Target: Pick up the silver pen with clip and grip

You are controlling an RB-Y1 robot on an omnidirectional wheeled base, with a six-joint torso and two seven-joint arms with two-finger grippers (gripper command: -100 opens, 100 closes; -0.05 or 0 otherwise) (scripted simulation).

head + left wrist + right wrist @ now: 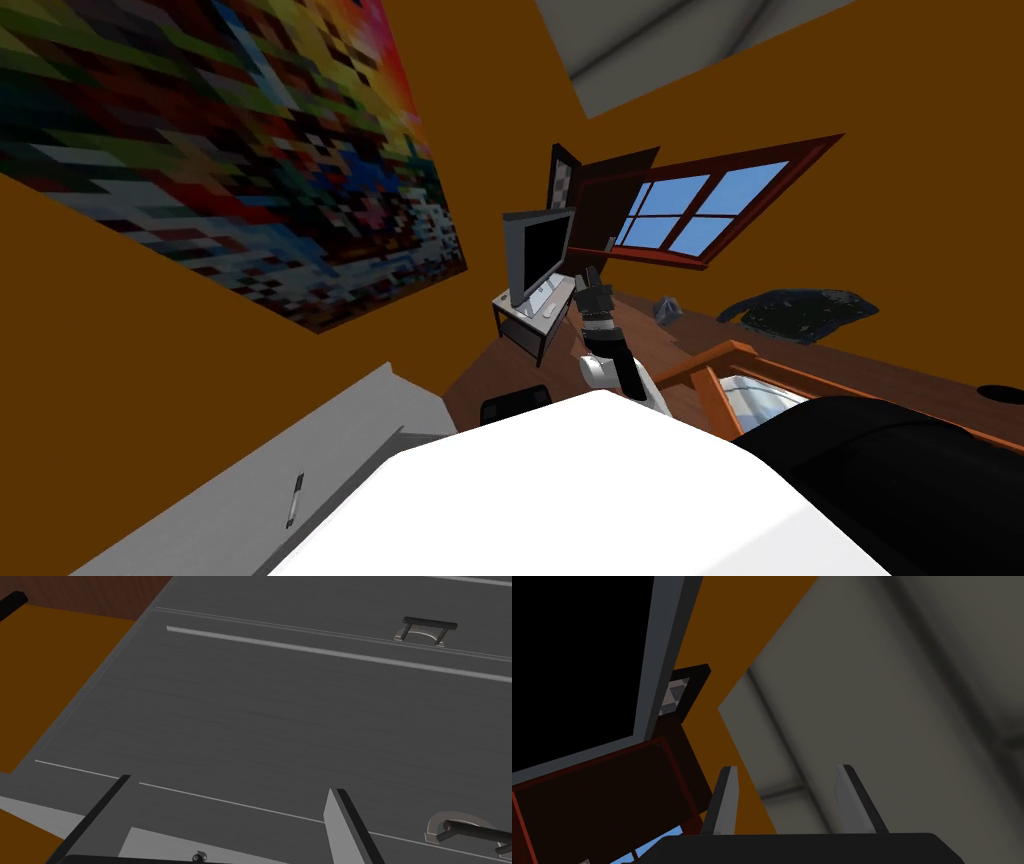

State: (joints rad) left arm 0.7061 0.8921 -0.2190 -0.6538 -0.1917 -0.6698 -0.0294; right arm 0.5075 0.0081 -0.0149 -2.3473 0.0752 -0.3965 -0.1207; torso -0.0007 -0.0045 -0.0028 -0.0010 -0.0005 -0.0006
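Observation:
A thin silver pen (294, 500) with a dark end lies on the flat top of a light grey cabinet (330, 430), beside my chest on the left of the head view. My left gripper (228, 783) is open and empty, facing the cabinet's grey drawer fronts (260, 711), which carry dark bar handles (429, 627). My right gripper (592, 275) is raised in front of me near a television; its fingers (726, 801) stand open with nothing between them.
A television (538, 252) stands on a small white table (525, 318) ahead. A wooden bed frame (715, 385) and a dark bulky shape (900, 480) lie to the right. A dark heap (805, 312) and a red-framed window (690, 215) are further off on the wood floor and orange wall.

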